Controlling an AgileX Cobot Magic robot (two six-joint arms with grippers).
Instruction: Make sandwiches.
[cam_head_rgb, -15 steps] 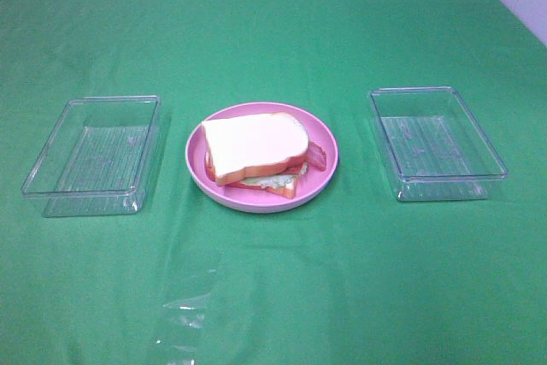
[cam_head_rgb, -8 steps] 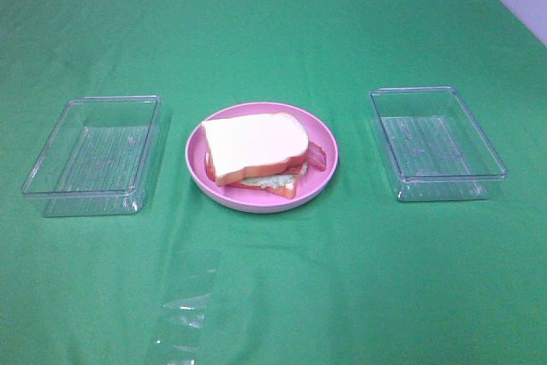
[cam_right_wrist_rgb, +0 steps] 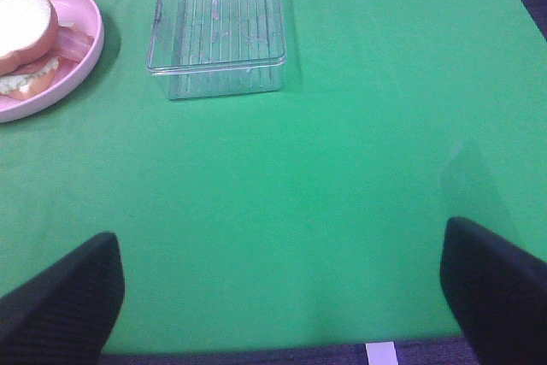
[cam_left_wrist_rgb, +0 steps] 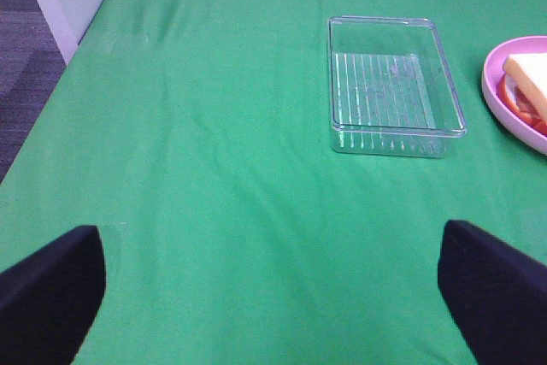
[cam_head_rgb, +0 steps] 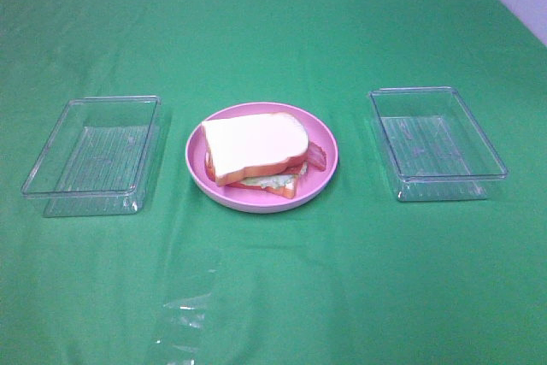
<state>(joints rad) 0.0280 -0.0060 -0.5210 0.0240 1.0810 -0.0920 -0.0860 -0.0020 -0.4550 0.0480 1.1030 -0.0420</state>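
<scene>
The layered toy sandwich (cam_head_rgb: 256,150) was found assembled on the round pink plate (cam_head_rgb: 326,179); both grippers, parked well apart from the plate, were spread wide, empty.

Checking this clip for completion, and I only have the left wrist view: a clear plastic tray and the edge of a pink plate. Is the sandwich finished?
Observer: The white bread slice with orange-brown crust tops the stack on the round pink plate.
Operator: Fillings visible?
Observer: Reddish-brown bacon strip and pale green lettuce leaf poke out underneath.
Operator: Any other tray?
Observer: A second clear plastic rectangular tray sits right of the plate, nothing in it.
Operator: Right gripper?
Observer: The right gripper is open over bare green cloth.
</scene>
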